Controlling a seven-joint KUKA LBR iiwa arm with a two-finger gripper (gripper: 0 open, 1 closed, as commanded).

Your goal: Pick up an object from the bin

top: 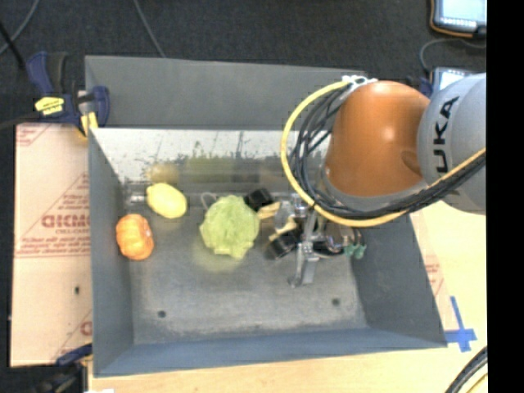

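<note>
My gripper [304, 267] hangs low over the bin floor, right of the middle, under the arm's orange cover. A green crinkled thing like a lettuce head [229, 227] lies just to its left. Two small black pieces [259, 198] with yellowish parts show at the gripper's left side, toward the green thing. I cannot tell whether they touch the gripper, are part of it or only lie close against it. Nothing is visibly held.
A yellow lemon-shaped thing [166, 201] and an orange pumpkin-shaped thing [134, 236] lie at the bin's left side near the wall. The arm with its cable loops covers the bin's right rear corner.
</note>
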